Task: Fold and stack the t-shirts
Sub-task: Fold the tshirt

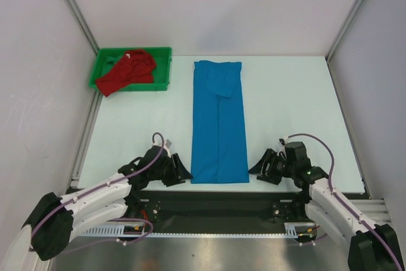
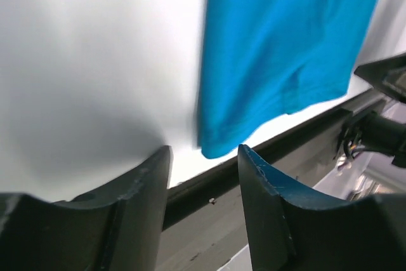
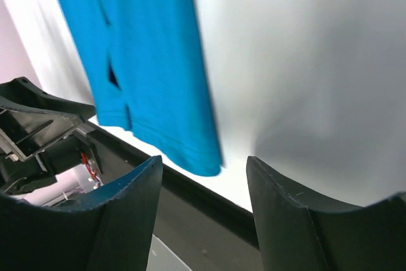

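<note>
The blue t-shirt [image 1: 219,122] lies flat on the table, folded into a long narrow strip running from the back to the near edge. Its near corners show in the left wrist view [image 2: 279,49] and the right wrist view [image 3: 139,61]. The red t-shirt [image 1: 127,72] lies crumpled in the green tray [image 1: 163,54] at the back left. My left gripper [image 1: 181,172] is open and empty just left of the blue shirt's near left corner. My right gripper [image 1: 259,171] is open and empty just right of its near right corner.
The white table [image 1: 285,106] ends at a dark front rail [image 1: 209,198] just in front of the shirt's hem. Grey walls with aluminium frame posts [image 1: 73,4] close in the left, right and back sides.
</note>
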### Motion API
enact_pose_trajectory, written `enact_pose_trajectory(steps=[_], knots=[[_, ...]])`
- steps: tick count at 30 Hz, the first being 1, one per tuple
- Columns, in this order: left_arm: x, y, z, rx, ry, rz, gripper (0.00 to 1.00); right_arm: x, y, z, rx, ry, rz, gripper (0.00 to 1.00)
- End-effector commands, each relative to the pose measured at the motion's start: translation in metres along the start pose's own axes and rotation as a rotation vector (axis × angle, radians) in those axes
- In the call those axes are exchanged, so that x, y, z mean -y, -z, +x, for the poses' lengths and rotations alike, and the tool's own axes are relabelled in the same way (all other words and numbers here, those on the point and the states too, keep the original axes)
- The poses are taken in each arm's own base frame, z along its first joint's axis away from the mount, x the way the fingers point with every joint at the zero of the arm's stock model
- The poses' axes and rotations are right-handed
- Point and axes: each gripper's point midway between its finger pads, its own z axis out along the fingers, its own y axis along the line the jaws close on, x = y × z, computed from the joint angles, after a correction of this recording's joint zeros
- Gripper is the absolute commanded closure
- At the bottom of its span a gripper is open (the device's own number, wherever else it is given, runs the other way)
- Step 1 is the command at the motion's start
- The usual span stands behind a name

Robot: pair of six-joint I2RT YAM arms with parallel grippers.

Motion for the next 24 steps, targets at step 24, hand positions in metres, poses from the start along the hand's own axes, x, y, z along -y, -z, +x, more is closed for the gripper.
enact_pose_trajectory(steps=[24], knots=[[-0.037,-0.017,0.015,-0.062,0.066,-0.172,0.59,0.004,-0.013,0.012,-0.091,0.012,0.026,0.44]])
